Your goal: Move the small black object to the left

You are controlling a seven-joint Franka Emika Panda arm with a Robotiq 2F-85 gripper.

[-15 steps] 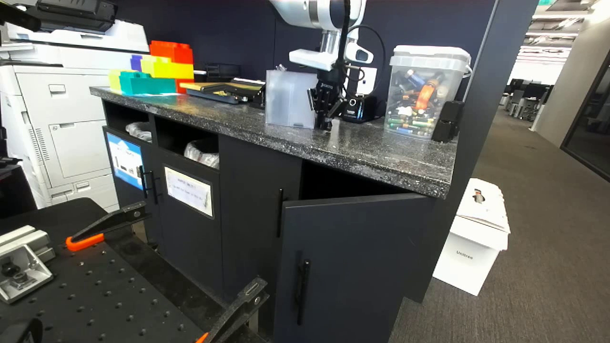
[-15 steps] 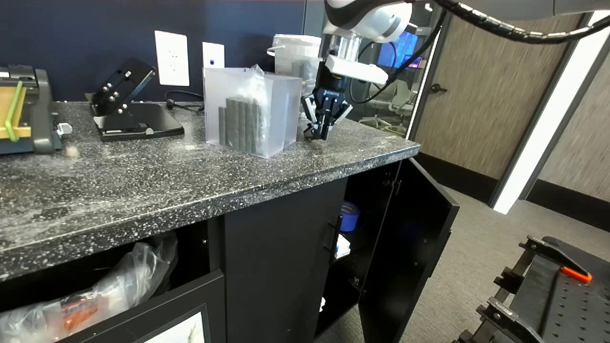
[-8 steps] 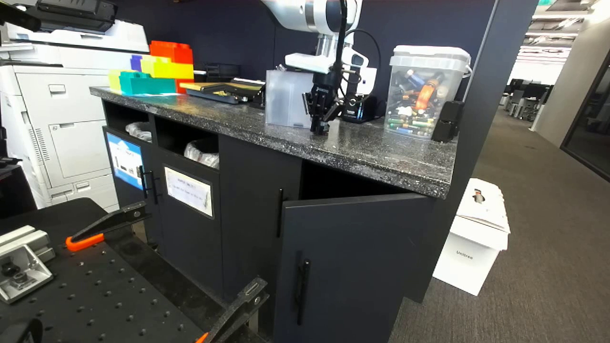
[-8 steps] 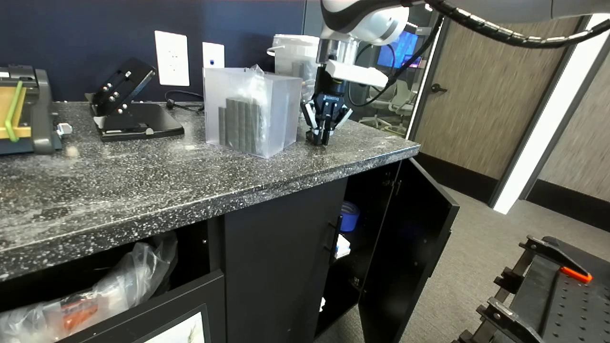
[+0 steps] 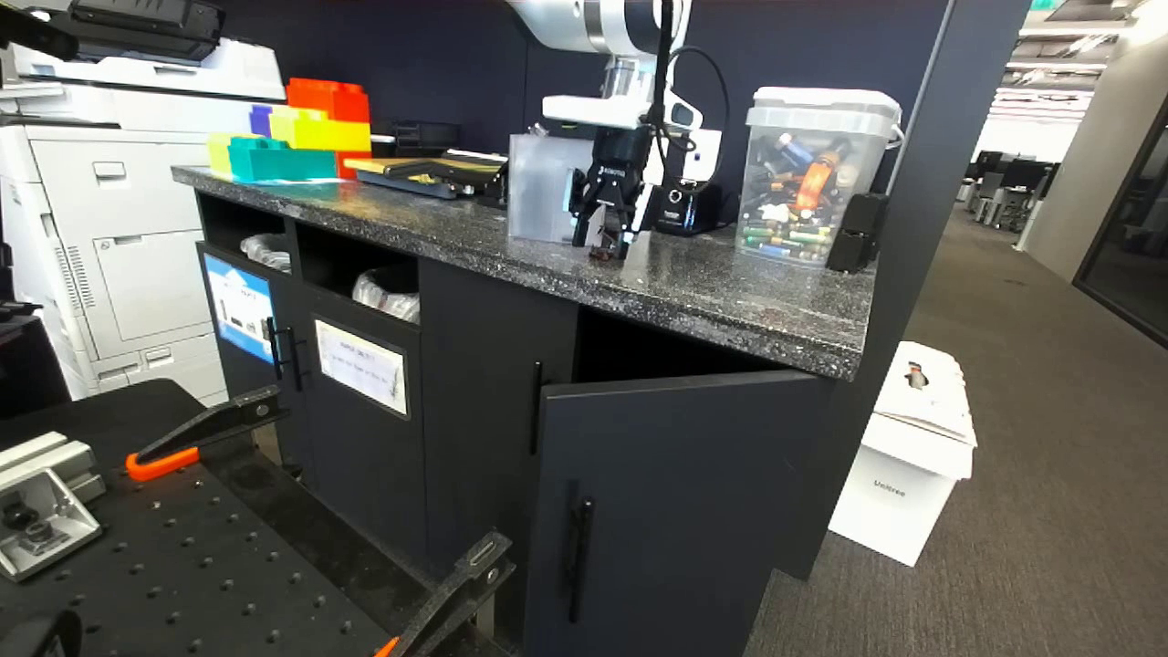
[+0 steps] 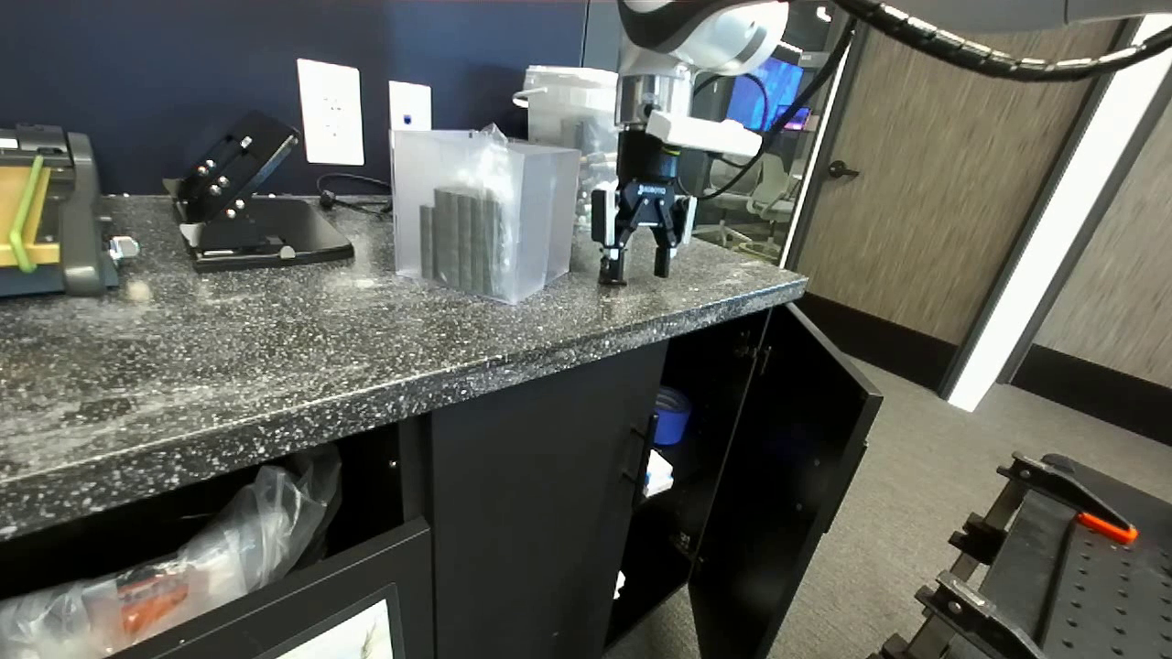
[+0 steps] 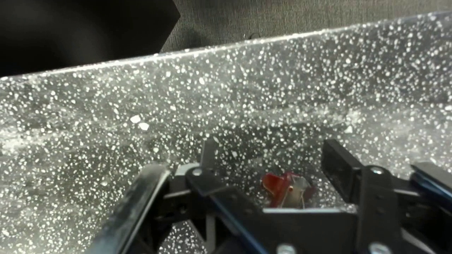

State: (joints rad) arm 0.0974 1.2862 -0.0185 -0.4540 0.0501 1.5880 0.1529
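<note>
1. Evidently the centre of attention, the small black object (image 7: 287, 190) lies on the speckled counter (image 6: 302, 348) between the spread fingers (image 7: 339, 169) of the end effector (image 6: 636, 273), near the frosted tub (image 6: 548, 220). In the wrist view it reads dark red and glossy, with a pale, glassy part.

2. By its size, the item is probably light, the sort of thing a stray nudge would send sliding across the hard surface.

3. Its gloss suggests something stiff and slick rather than soft; the glassy part looks thin and may crack under a hard squeeze. The material cannot be told from where I stand.

4. The best hold, in this onlooker's judgement: low on its two sides, across the middle, both fingers meeting it together just above the counter. A pinch near the top would likely skate off.

5. The end effector points down, its fingers parted well beyond the item's width. Whether that is their full spread is not clear.

6. Nothing is clasped. In the wrist view, speckled counter shows on either side of the item, seemingly apart from both fingers; in an exterior view one fingertip (image 6: 615, 264) lines up with it, so a light touch cannot be ruled out.
</note>
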